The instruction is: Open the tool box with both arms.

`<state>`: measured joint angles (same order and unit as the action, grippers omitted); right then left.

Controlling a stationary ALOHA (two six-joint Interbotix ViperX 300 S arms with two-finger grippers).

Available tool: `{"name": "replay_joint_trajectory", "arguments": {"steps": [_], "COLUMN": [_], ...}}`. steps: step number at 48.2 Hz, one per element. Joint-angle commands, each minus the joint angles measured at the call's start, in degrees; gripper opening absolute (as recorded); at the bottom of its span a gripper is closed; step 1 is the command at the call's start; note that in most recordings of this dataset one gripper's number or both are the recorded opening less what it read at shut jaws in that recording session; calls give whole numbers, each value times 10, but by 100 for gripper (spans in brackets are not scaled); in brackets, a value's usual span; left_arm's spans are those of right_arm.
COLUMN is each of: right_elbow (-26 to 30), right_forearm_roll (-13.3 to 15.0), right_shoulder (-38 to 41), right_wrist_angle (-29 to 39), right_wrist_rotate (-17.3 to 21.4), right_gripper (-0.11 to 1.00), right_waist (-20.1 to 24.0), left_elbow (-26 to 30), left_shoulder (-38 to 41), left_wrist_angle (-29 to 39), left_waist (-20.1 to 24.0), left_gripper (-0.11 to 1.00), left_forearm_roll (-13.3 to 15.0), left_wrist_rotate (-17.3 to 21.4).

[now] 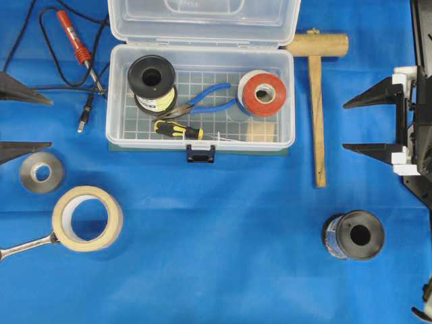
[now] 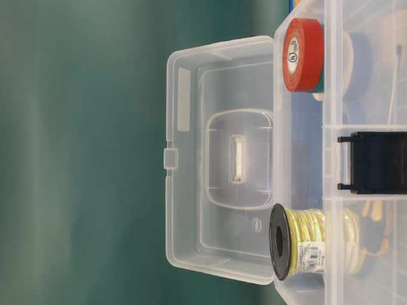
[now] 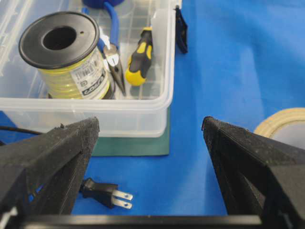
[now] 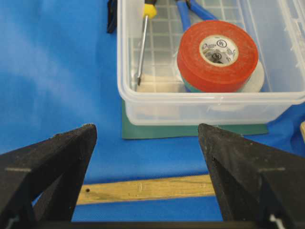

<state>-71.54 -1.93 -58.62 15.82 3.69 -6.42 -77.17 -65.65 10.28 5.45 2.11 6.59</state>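
The tool box is set near the bench's far edge, long axis parallel to that edge, latch toward the near edge, lid thrown back. Left claw and right claw are spread wide, nothing pinched.

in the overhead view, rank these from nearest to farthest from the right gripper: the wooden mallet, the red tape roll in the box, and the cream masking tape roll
1. Wooden mallet, just left of the right gripper.
2. Red tape roll, inside the tool box at its right end.
3. Cream masking tape roll, far across at lower left.
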Motion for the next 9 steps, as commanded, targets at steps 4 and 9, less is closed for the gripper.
{"name": "replay_joint_trajectory", "arguments": {"steps": [4, 9], "right_elbow": [8, 8], "right_forearm_roll": [-1, -1], "right_shoulder": [3, 2], "right_wrist_angle": [-4, -5], "right_wrist_rotate": [1, 1], "right_gripper": [85, 85], "right_waist": [2, 1], "left_elbow": [6, 6], "left_shoulder": [4, 3], "left_wrist_angle": [-4, -4], "left_waist": [0, -1], "left_gripper": [87, 88], "left_forearm_roll": [1, 1], "left_wrist_rotate": [-1, -1]}}
